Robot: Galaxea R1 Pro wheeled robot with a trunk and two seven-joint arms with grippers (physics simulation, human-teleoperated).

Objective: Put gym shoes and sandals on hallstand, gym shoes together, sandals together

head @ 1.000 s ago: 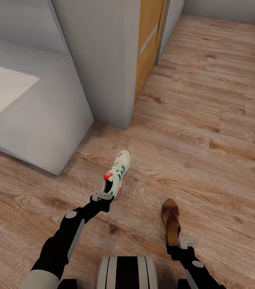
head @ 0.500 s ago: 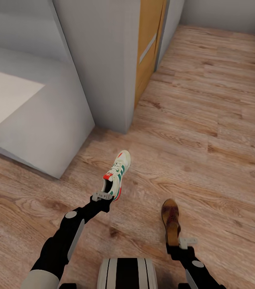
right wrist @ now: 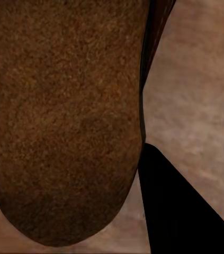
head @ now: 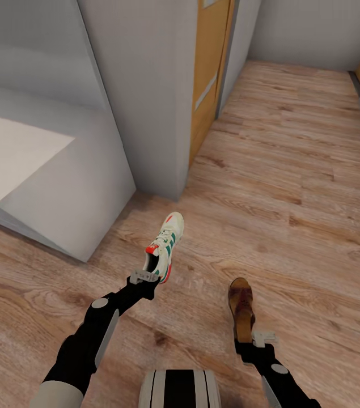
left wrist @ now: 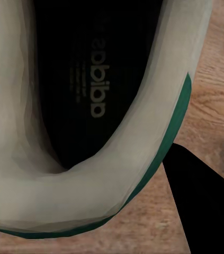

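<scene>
A white gym shoe (head: 165, 245) with green stripes and a red-orange heel hangs above the corridor floor (head: 293, 187), and my left gripper (head: 144, 277) is shut on its heel rim. The left wrist view looks into the shoe's dark opening and pale collar (left wrist: 90, 180), with one dark finger (left wrist: 207, 206) beside it. A brown sandal (head: 240, 309) is held at its heel by my right gripper (head: 259, 339), which is shut on it. Its brown insole (right wrist: 64, 116) looms close in the right wrist view, a dark finger (right wrist: 180, 206) at its edge. The hallstand's pale grey bench top (head: 15, 153) lies at the left.
A grey wall corner (head: 145, 96) stands ahead, with a wooden door (head: 209, 73) beyond it. Wood-plank floor runs away on the right toward a far grey wall (head: 310, 28). The robot's base (head: 180, 388) shows at the bottom.
The whole view has shifted, showing more of the corridor's far end: the camera moved. Both grippers keep their shoes in the same hold.
</scene>
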